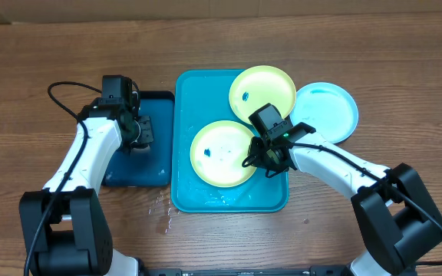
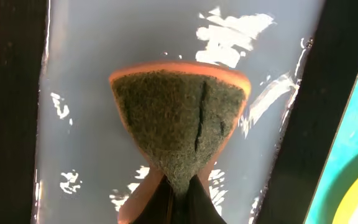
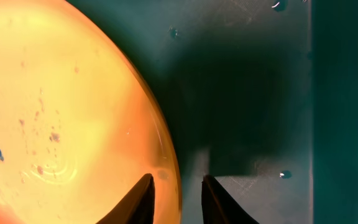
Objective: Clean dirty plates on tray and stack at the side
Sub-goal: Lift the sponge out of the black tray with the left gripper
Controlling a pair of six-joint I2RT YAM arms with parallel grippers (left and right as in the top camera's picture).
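On the turquoise tray (image 1: 194,100): two pale yellow-green plates are seen. The tray is rectangular, with rounded corners and a raised rim, and water drops are scattered on its floor.
Lower plate (image 1: 222,153): round and shallow, laid flat inside the tray. Small blue marks are seen on its left part, and in the right wrist view a blue smear and fine specks.
Upper plate (image 1: 262,92): laid over the tray's far right corner, partly beyond the rim. One blue smear is seen at its left side.
Blue plate (image 1: 330,111): light blue, placed on the table (image 1: 52,46) just right of the tray. Its left edge is covered by the upper plate.
Left gripper (image 2: 178,186): clenched on the narrow end of a sponge (image 2: 179,118). The dark green scouring face is turned to the camera, with orange behind it. The sponge is held over the wet dark-blue tray (image 1: 148,169).
Right gripper (image 3: 178,186): the jaws are a little parted and the lower plate's right rim is placed between them. A gap is seen between the rim and the outer finger.
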